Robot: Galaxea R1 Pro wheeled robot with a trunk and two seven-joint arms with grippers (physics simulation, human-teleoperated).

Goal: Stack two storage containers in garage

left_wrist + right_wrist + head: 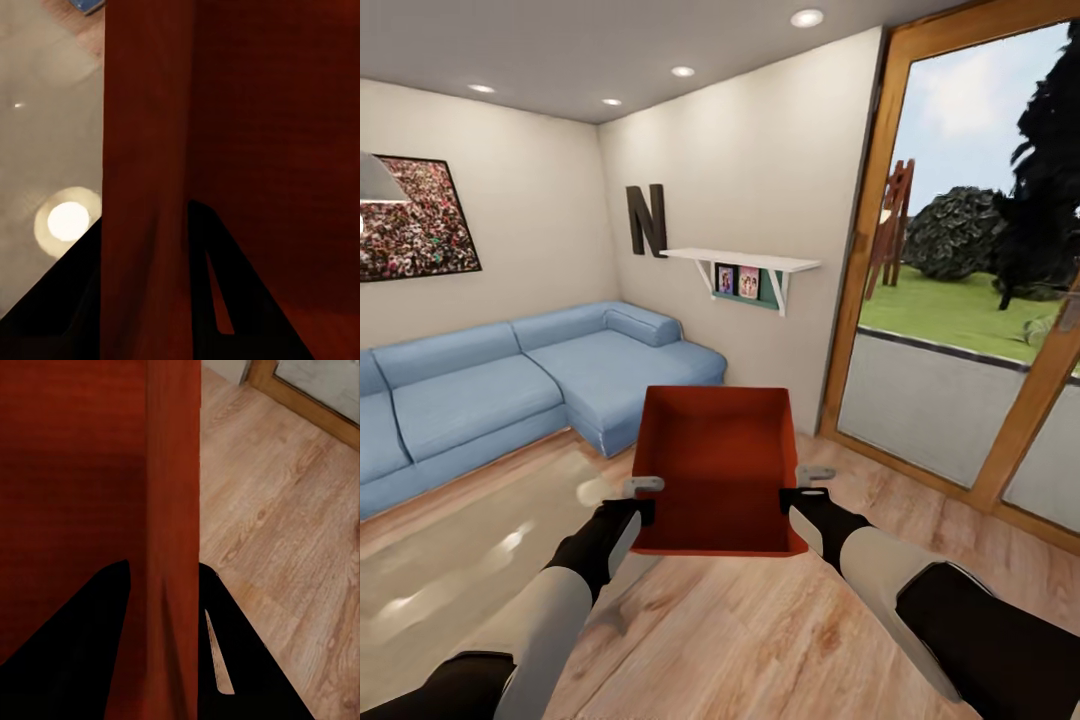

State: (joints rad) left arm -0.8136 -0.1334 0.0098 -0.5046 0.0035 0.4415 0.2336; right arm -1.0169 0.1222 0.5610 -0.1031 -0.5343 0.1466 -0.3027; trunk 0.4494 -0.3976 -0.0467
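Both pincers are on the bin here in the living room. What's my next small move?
Probably turn the base away from the sofa toward the exit, arms steady. Left pincer and right pincer each clamp a side wall of the storage container, carried above the wood floor.

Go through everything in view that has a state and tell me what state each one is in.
storage container: lidless, empty, held off the wood floor between both grippers
left gripper: shut on the container's left wall
right gripper: shut on its right wall
glass door: closed
ceiling lights: on
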